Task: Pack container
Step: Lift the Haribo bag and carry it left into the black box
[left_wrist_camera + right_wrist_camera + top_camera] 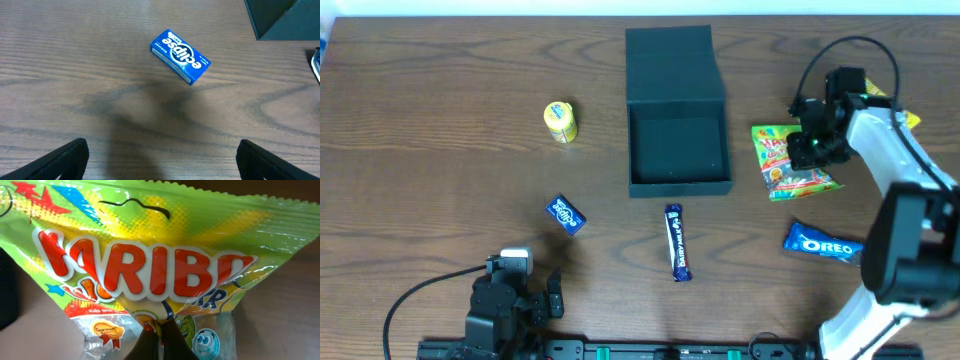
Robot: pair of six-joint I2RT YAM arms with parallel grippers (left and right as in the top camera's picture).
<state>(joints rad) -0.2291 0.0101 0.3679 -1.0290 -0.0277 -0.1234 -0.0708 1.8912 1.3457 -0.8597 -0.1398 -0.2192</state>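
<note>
Right claw (159, 344): pinched shut on the Haribo bag (150, 270), toward 3 o'clock on the table (420, 120).
Left claw (160, 162): spread wide, holding nothing; Eclipse box (180, 56) at its 12 o'clock.
Container (678, 186): lid open, at 9 o'clock of the Haribo bag.

Table (440, 200) of dark brown wood-grain finish, filling almost the whole overhead view. Grain running left to right, with looping knot figures seen close in the left wrist view. Surface matt, lit evenly and softly; shadows blurred at the edges. Narrow pale bluish-white strip (520, 7) beyond the far edge; wall or floor not determinable.
</note>
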